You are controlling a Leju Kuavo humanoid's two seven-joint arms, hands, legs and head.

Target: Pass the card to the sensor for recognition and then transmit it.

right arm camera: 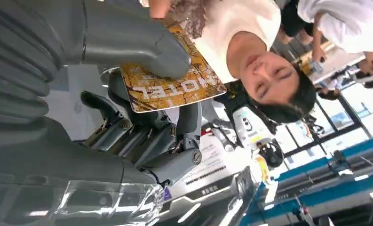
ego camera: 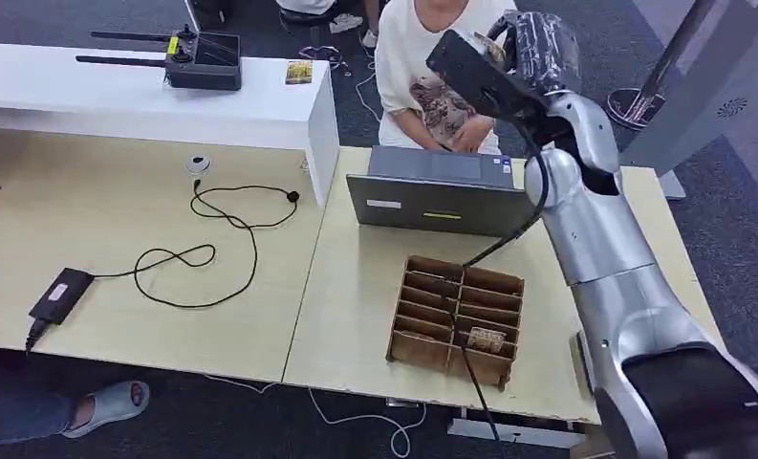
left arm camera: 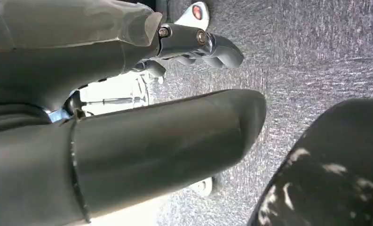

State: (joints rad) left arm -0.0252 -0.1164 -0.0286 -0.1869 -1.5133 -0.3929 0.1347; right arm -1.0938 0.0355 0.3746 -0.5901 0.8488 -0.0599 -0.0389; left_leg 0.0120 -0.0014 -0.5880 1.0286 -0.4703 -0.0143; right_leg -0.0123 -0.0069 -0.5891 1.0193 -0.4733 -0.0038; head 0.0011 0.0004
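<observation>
The left hand (left arm camera: 128,141) hung low over the carpet, its thumb and fingers apart with nothing between them, so it was released. Further right, the right hand (ego camera: 532,48) was raised high beyond the laptop (ego camera: 439,191), toward the seated person (ego camera: 422,67). It was grasping the card (right arm camera: 172,82), pinched under the thumb against the fingers, with much of the card jutting out past the fingertips. Which object was the sensor I could not tell. The handover would likely go best with the pinch kept firm and the card's free end offered outward.
</observation>
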